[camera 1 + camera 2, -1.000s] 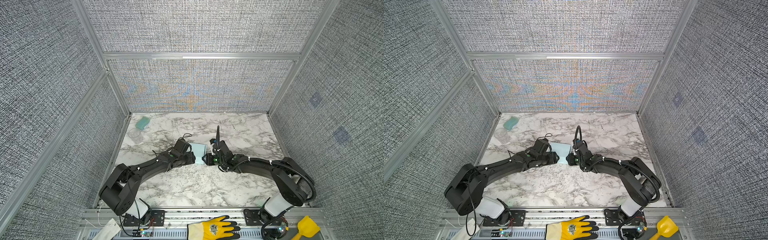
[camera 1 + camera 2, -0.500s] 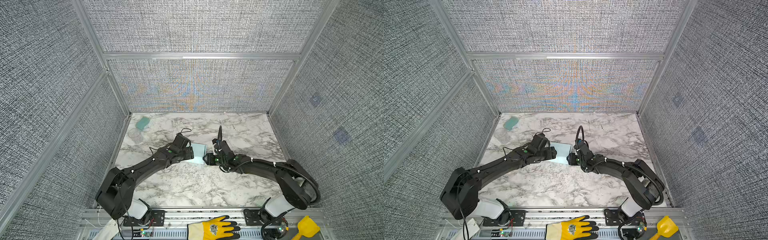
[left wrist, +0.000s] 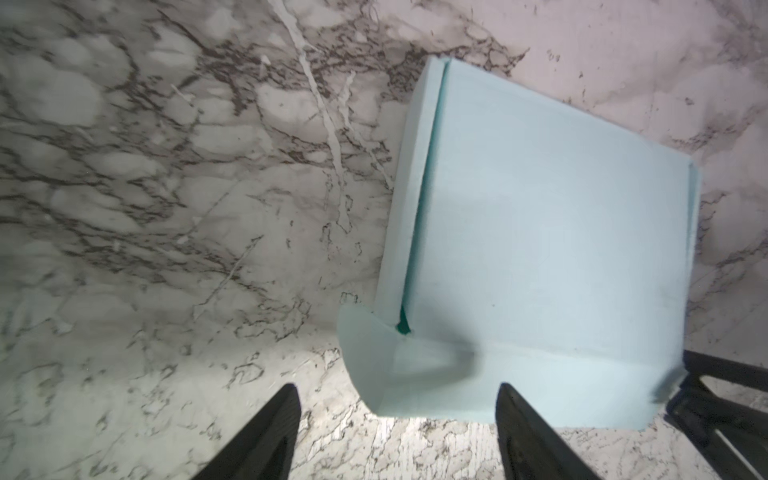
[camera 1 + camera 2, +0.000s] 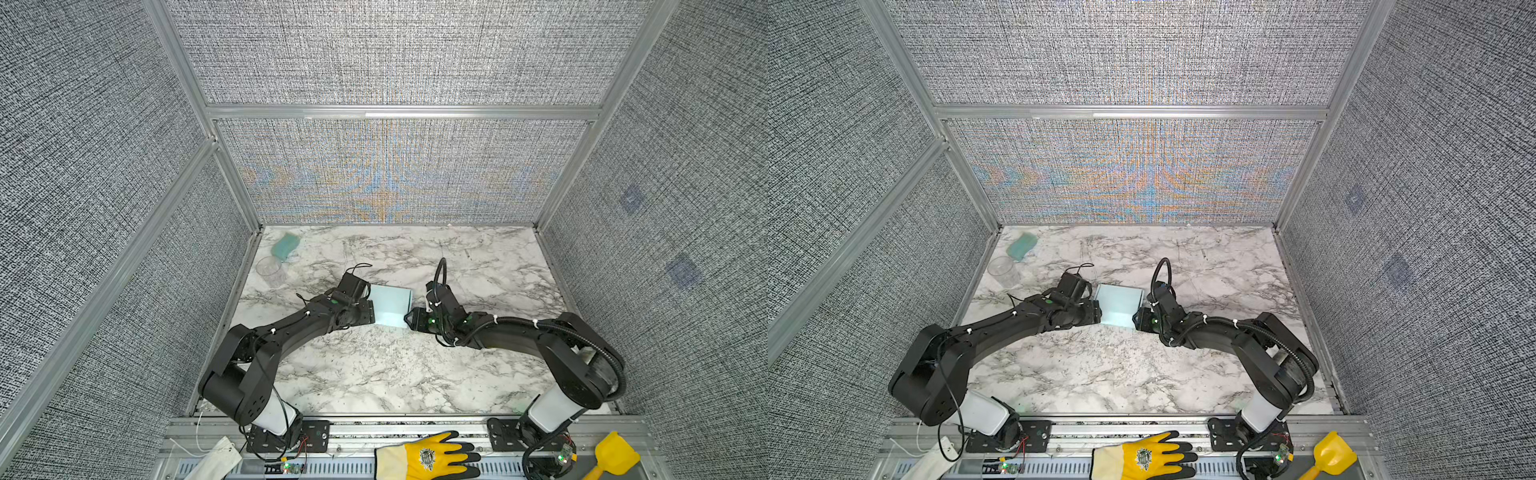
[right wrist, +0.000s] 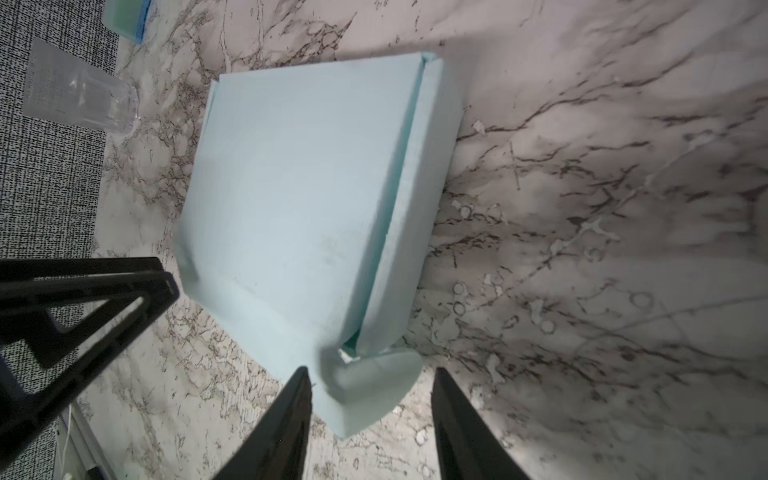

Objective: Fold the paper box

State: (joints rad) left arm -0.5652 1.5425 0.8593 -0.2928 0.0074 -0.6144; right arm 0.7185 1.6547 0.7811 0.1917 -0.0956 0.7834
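Left gripper [image 3: 395, 401]: jaws apart, at the paper box [image 3: 540, 216] edge. Right gripper [image 5: 372, 376]: jaws apart, corner tab [image 5: 374, 390] between them, unpinched. Both arms stretched low, converging.

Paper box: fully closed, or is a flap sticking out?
Not fully: the box is formed with its lid down, but a rounded tab sticks out at each front corner.

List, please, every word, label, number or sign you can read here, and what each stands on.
No text is readable in any view.
Yellow glove: round emblem on its back, too small to read.
Clear cup: faint marks, if any, too blurred to read.
Paper box: plain, no print shows.
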